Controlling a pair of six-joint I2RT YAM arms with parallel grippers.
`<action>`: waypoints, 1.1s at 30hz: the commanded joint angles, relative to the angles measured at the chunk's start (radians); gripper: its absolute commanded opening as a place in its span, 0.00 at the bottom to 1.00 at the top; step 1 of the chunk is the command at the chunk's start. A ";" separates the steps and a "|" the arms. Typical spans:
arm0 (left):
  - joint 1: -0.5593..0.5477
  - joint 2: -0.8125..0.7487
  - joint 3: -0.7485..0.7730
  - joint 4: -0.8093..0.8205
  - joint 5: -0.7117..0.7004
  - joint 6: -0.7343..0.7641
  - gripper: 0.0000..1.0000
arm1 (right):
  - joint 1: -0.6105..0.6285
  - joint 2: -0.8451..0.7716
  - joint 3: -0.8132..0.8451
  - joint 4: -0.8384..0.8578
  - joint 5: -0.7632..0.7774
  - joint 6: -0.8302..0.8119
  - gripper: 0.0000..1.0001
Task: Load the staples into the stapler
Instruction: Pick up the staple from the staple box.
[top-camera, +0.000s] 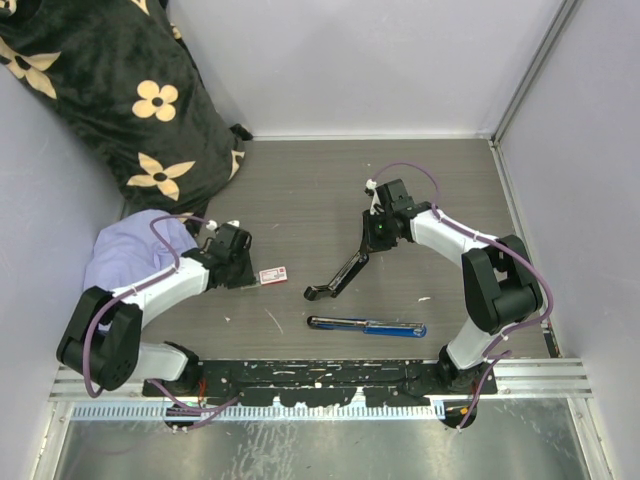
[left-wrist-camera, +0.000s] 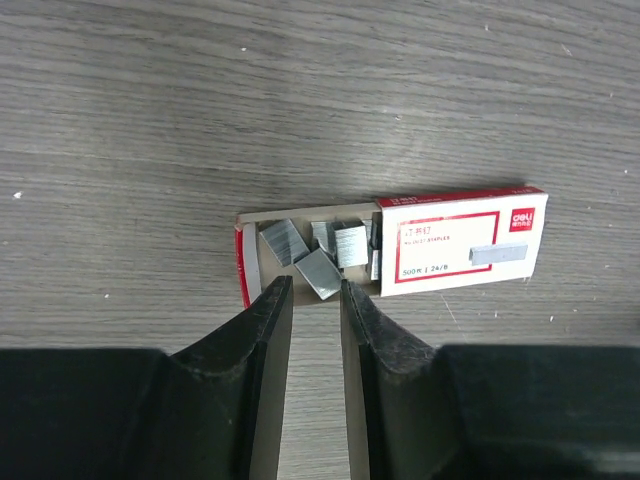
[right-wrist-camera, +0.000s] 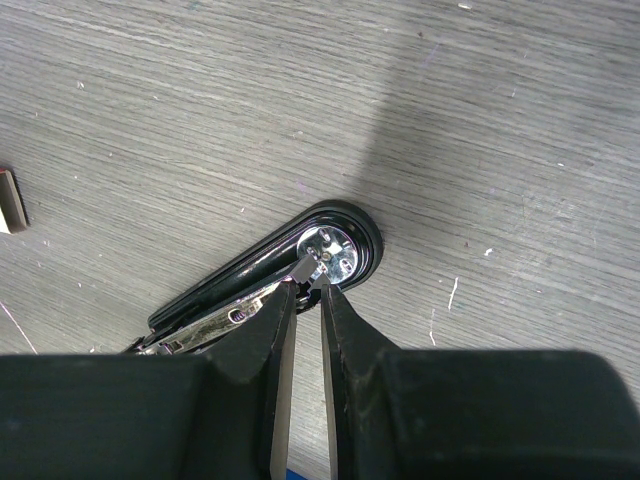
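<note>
The staples box (left-wrist-camera: 460, 240) lies flat on the table (left-wrist-camera: 300, 100), with its tray open toward the left gripper (left-wrist-camera: 317, 285). This gripper is narrow and is part open at the tray. The right gripper (right-wrist-camera: 308, 285), also narrow, holds a small staple strip over the anvil end of the black stapler (right-wrist-camera: 370, 248).

The left arm (top-camera: 170, 283) and right arm (top-camera: 445, 232) have white links, black joints, looping purple cables (top-camera: 408, 167) and black tapered fingers (left-wrist-camera: 265, 340).

The staples box (left-wrist-camera: 460, 240) bears a "deli" logo in its red corner and small print including "24/6".
</note>
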 joint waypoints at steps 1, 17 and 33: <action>0.004 0.001 0.047 -0.014 -0.054 -0.083 0.27 | -0.010 0.024 -0.050 -0.081 0.094 -0.051 0.20; 0.004 0.042 0.058 0.001 -0.041 -0.093 0.36 | -0.009 0.027 -0.052 -0.080 0.091 -0.054 0.20; 0.003 0.116 0.114 0.033 -0.028 -0.050 0.29 | -0.009 0.024 -0.061 -0.080 0.087 -0.052 0.20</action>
